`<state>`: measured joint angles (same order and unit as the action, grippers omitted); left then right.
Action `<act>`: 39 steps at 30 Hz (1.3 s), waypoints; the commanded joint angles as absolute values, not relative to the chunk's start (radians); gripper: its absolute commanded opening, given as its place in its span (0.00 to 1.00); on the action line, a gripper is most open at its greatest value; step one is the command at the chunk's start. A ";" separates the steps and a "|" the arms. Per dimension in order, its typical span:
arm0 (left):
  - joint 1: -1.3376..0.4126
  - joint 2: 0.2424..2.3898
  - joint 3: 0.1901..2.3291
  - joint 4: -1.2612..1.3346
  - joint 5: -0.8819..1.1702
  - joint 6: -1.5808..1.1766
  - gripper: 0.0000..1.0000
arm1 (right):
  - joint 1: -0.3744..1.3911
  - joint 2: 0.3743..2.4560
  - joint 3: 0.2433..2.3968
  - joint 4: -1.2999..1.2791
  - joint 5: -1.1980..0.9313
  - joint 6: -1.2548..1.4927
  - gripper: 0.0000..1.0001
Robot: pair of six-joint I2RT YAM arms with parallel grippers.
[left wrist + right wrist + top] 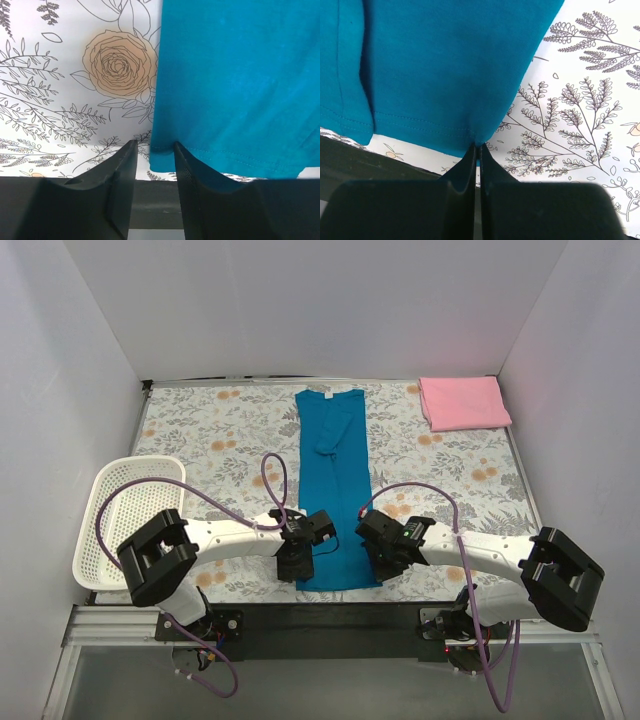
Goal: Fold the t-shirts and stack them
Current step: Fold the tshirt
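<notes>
slippage was the main worry: the right gripper [476, 149] had its fingers closed on only the very tip of the near right hem corner of the teal shirt [334, 480], so a quick lift could probably pull the cloth free. the left gripper [155, 150] stood with its jaws apart around the near left hem corner, not yet pinching. the corner lay against one finger rather than centred, so closing there might catch just the edge or only some of the layers, and the fold would likely come out skewed or leave an under layer sagging. the shirt lay as a long narrow strip down the middle of the table [220, 440], collar at the far end, hem at the near edge beside the black rail [330, 615], where a low finger could snag. the pink shirt [463, 403] sat folded in the far right corner, well apart, and nothing lay between it and the strip. the white basket [100, 490] rested at the left edge, clear of the fold path. a purple cable [270, 472] looped just beside the strip's left side and might brush it.
</notes>
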<state>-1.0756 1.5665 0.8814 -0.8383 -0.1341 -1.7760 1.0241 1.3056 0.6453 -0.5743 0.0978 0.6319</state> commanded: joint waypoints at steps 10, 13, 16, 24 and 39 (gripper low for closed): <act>-1.094 1.579 0.876 -0.848 -0.075 -1.786 0.00 | 1.039 1.339 0.627 -0.566 0.091 0.607 0.01; -1.103 1.545 0.865 -0.868 -0.045 -1.796 0.00 | 1.039 1.302 0.617 -0.572 0.016 0.591 0.01; -1.135 1.494 0.839 -0.900 -0.018 -1.828 0.00 | 1.049 1.240 0.595 -0.598 -0.073 0.594 0.01; -1.203 1.344 0.744 -0.899 0.046 -1.902 0.00 | 1.089 1.063 0.528 -0.641 -0.101 0.660 0.01; -0.776 1.457 1.103 -0.828 -0.213 -1.574 0.00 | 0.781 1.345 1.035 -0.713 0.067 0.312 0.01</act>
